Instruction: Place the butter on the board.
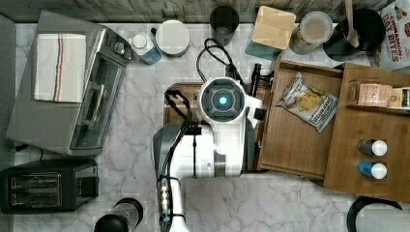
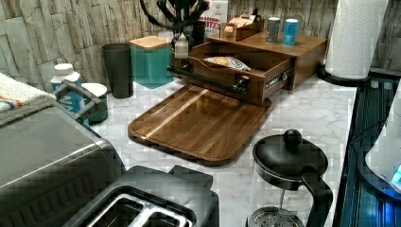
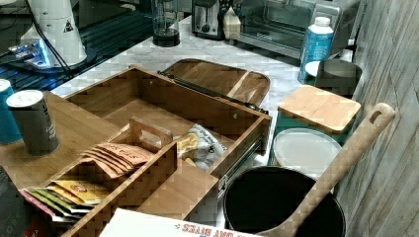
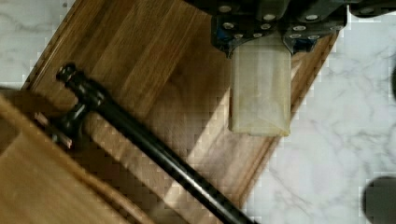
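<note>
My gripper's fingertips are pale yellowish and translucent, and are shut with nothing between them. They hang above the board (image 4: 154,70), over the strip near the board's grooved edge and the marble counter. The board (image 2: 198,123) is a large dark brown slab with rounded corners, lying flat in front of the open drawer. In the left view, the gripper (image 2: 181,21) is high above the board's far end. My arm (image 1: 222,101) covers most of the board (image 1: 175,104) in the top view.
An open wooden drawer (image 2: 227,71) with a black bar handle (image 4: 154,149) and a chip bag (image 1: 308,101) borders the board. A toaster oven (image 1: 67,87), toaster (image 1: 46,186), French press (image 2: 288,175), dark cup (image 2: 118,68) and teal canister (image 2: 151,61) ring the marble counter.
</note>
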